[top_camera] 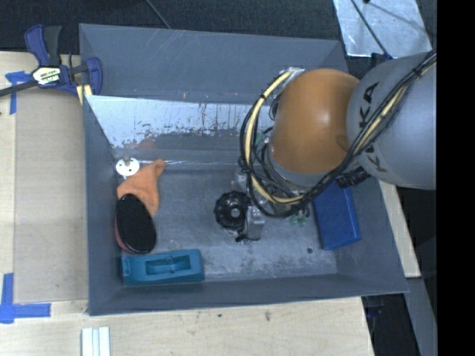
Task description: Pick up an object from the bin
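My gripper (251, 227) is down near the bin's floor at mid-bin, below the orange cover. A small black round object (231, 209), like a coiled cable or roll, lies right at its left side, touching or nearly touching it. Whether it sits between the fingers cannot be made out. A dark blue rectangular block (336, 217) lies just to the right of the gripper, partly under the arm.
On the left lie a black oval brush with an orange handle (138, 213), a small white disc (127, 167), and a teal flat tool (162, 266) along the front wall. The arm and its cables cover the bin's right half.
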`<state>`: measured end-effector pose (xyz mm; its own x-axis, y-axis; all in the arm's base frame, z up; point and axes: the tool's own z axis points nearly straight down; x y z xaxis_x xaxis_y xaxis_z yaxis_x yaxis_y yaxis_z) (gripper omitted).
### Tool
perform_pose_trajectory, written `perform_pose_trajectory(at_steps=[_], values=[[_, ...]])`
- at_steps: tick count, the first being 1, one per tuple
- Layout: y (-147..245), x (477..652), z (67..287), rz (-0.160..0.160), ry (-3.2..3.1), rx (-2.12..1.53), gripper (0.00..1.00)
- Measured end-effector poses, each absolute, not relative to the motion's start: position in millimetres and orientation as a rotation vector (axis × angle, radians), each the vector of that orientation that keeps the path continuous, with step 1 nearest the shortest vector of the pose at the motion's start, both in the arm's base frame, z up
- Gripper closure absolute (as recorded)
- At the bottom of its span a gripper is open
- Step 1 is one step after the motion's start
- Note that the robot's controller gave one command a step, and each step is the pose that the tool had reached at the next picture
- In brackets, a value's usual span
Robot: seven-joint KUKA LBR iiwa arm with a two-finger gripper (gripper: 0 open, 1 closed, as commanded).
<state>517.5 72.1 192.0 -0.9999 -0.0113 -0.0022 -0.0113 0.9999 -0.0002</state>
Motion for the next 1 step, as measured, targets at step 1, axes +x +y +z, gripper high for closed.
perform_pose_trajectory(at_steps=[1], values=[[50.1,539.6,300.0,0.000,3.138,-0.052,1.00]])
